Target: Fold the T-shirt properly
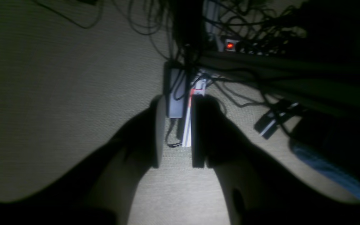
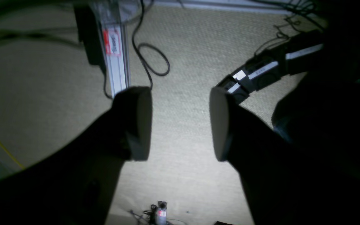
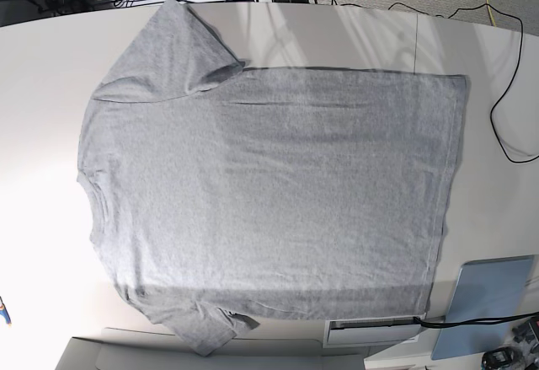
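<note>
The T-shirt (image 3: 269,193) lies spread flat, plain grey side up, on the white table (image 3: 42,67) in the base view. Its neck points left and its hem right. One sleeve (image 3: 181,50) lies at the far edge and the other (image 3: 202,328) at the near edge. Neither arm shows in the base view. My left gripper (image 1: 175,131) hangs over carpet floor, its fingers a little apart with nothing between them. My right gripper (image 2: 180,122) also faces the floor, jaws wide apart and empty. The wrist views do not show the shirt.
A black cable (image 3: 505,126) loops over the table's right side. A blue-grey panel (image 3: 488,302) and a white box (image 3: 370,332) sit at the near right corner. Below the arms are loose cables, a lit power strip (image 1: 229,46) and an aluminium leg (image 2: 116,56).
</note>
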